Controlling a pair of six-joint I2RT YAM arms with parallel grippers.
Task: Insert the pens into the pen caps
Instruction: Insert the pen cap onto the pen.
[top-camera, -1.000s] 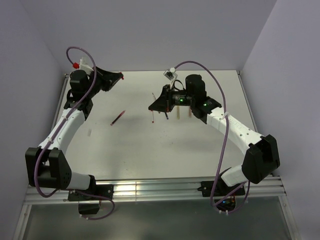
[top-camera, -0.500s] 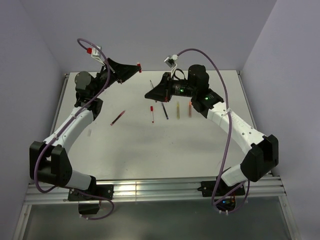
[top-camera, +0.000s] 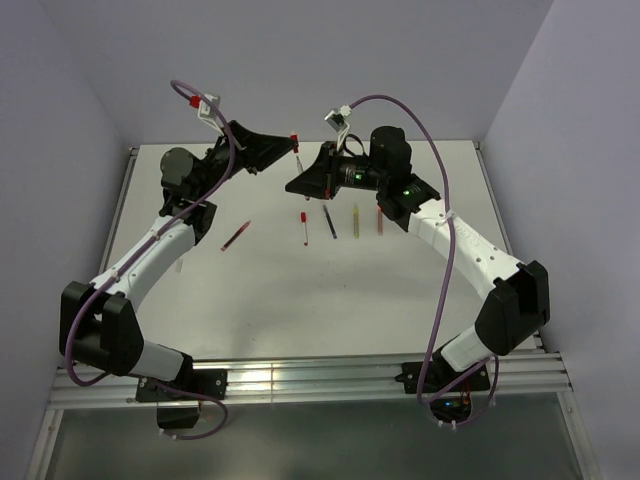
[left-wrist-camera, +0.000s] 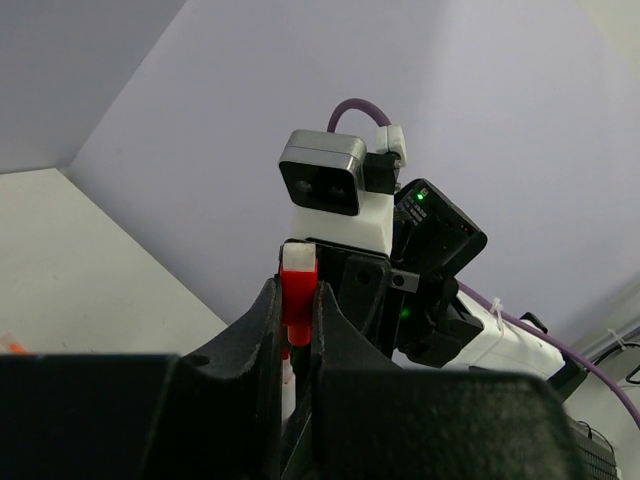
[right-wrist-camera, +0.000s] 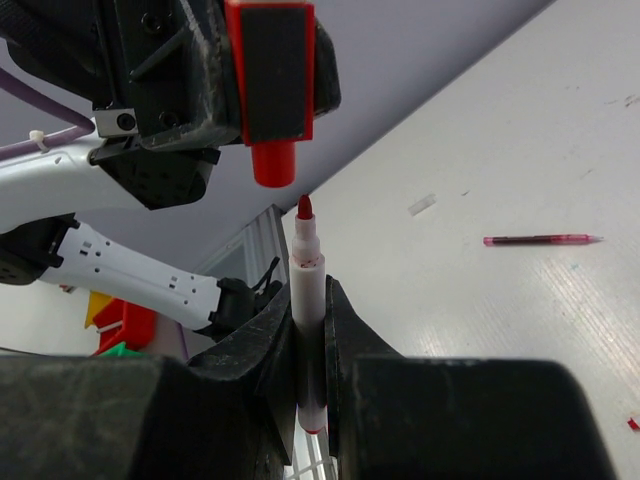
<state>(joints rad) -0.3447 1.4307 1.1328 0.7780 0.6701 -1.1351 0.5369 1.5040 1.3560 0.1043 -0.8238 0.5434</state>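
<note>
Cap (right-wrist-camera: 272, 165) clamped in left gripper (left-wrist-camera: 296, 308) hovers just above red-tipped pen (right-wrist-camera: 307, 262) pinched in right gripper (right-wrist-camera: 308, 300).

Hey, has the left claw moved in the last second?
Yes. The left claw has swung rightward, away from the table's left edge, toward the right claw.

We see white links (top-camera: 150, 255) and black joint housings (top-camera: 515, 315) on both arms, each trailing a purple cable (left-wrist-camera: 352, 104); the left cable ends in a red plug (top-camera: 196, 103) behind the jaws. The right gripper (right-wrist-camera: 310, 295) is black, with green lights (left-wrist-camera: 421, 196) and a grey camera (left-wrist-camera: 320, 172) behind its jaws.
</note>
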